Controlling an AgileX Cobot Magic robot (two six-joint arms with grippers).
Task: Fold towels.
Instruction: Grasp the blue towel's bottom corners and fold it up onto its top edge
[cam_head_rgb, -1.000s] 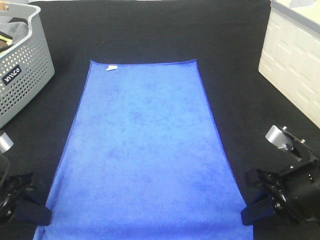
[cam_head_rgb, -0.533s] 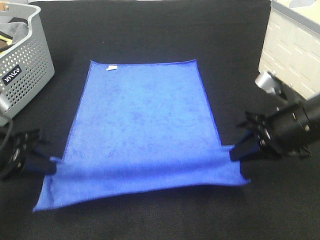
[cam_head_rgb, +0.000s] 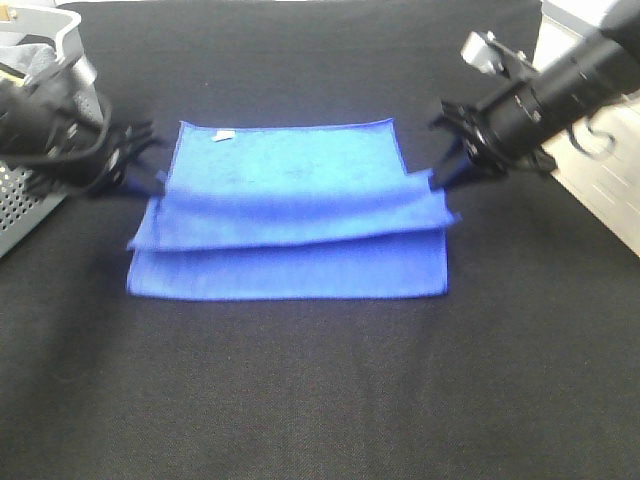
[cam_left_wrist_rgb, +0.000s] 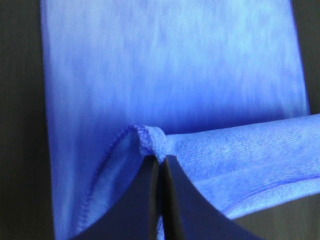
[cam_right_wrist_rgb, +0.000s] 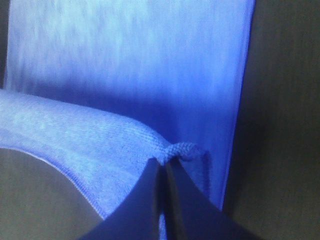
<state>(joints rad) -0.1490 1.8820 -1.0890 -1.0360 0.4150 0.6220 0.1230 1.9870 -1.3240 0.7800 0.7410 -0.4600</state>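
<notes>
In the high view the left hand (cam_head_rgb: 150, 182) and its arm (cam_head_rgb: 45, 115) are blurred. They hide part of the grey basket (cam_head_rgb: 18, 200), which the picture's edge also cuts off. The raised fold of the towel (cam_head_rgb: 290, 215) is smeared, and its white tag (cam_head_rgb: 225, 135) is too small to read. Both wrist views crop the towel and the fingers (cam_left_wrist_rgb: 132, 215).

Black cloth-covered surface (cam_head_rgb: 320, 400) fills the exterior high view. At 10 o'clock, at the surface's edge, stands a grey perforated plastic basket (cam_head_rgb: 18, 195), partly hidden, with grey fabric (cam_head_rgb: 28, 47) showing inside its rim. At 2 o'clock stands a white container (cam_head_rgb: 600, 205) with brick-patterned walls, cut off by the frame.
</notes>
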